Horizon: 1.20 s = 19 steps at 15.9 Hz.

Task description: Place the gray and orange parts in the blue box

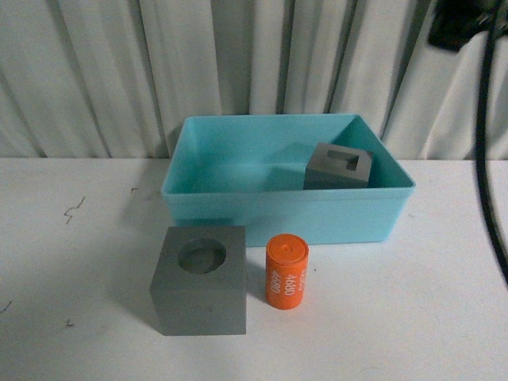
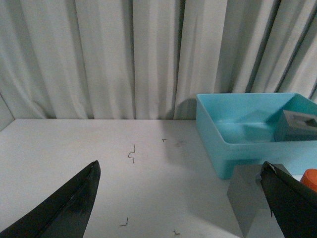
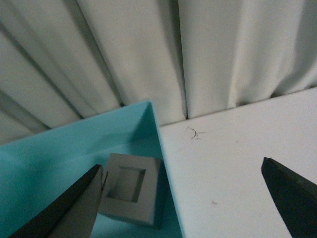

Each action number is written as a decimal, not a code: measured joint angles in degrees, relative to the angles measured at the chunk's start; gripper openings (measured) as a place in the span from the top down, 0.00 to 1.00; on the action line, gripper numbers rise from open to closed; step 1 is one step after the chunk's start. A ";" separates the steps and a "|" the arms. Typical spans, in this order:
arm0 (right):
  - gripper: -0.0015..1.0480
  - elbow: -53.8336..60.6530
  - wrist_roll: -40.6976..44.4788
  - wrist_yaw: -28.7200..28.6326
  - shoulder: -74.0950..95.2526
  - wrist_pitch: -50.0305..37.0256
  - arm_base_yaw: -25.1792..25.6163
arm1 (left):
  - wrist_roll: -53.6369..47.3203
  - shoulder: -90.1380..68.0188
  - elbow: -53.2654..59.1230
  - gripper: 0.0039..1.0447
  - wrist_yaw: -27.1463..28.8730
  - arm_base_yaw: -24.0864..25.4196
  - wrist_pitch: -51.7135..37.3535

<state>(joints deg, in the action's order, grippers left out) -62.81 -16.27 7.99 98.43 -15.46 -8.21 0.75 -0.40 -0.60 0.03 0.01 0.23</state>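
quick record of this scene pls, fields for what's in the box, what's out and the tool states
box: blue box on white table
inside box: square-recess gray cube, near right wall
outside, in front of box: round-recess gray cube; orange cylinder upright to its right
left tool: open, empty
right tool: open, empty
left to place: two parts
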 joint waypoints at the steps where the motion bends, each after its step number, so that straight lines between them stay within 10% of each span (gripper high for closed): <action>1: 0.07 10.08 -0.35 -0.07 -14.49 0.42 -0.04 | 0.00 0.00 0.00 0.06 0.00 0.00 0.00; 4: 0.09 12.33 0.72 -0.02 -15.63 -5.03 -0.02 | 0.00 0.00 0.00 0.06 0.02 0.00 0.00; 7: 0.42 29.83 12.48 -1.86 -19.56 -28.09 1.60 | 0.00 0.00 0.00 0.06 0.02 0.00 0.02; 12: 0.99 45.24 15.63 -3.96 -31.28 -32.61 4.15 | 0.00 0.00 0.00 0.06 0.02 0.00 0.00; 19: 0.98 58.80 15.93 -7.82 -54.80 -23.50 8.48 | 0.00 0.00 0.00 0.06 0.00 0.00 0.00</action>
<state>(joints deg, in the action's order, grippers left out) -4.01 -0.34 0.16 43.64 -38.96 0.27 0.75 -0.40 -0.60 0.03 0.01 0.23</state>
